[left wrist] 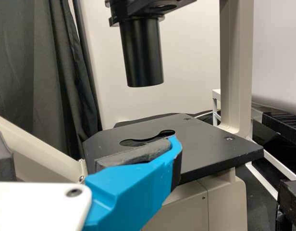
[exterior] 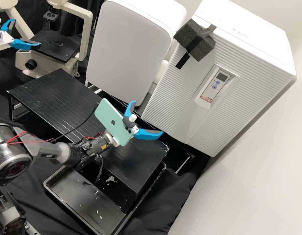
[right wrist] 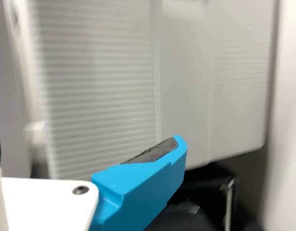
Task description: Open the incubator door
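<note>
The white incubator [exterior: 177, 94] stands at the right of the high view with its ribbed door closed. A dark foam block [exterior: 203, 49] is fixed at the door's upper left edge. My right gripper [exterior: 148, 118] is open over the black rack, apart from the door's lower left part. In the right wrist view the ribbed door [right wrist: 100, 86] lies beyond the right gripper [right wrist: 88, 143]. By the microscope, my left gripper [exterior: 26, 32] stands open and holds nothing; the left wrist view shows the left gripper [left wrist: 85, 144] before the microscope stage.
A slatted black rack [exterior: 59, 101] stands over a black tray [exterior: 72, 202]. Left of the incubator is a white rounded box [exterior: 131, 45]. The microscope [exterior: 85, 32] is at the back left, and a white wall [exterior: 249, 195] borders the right side.
</note>
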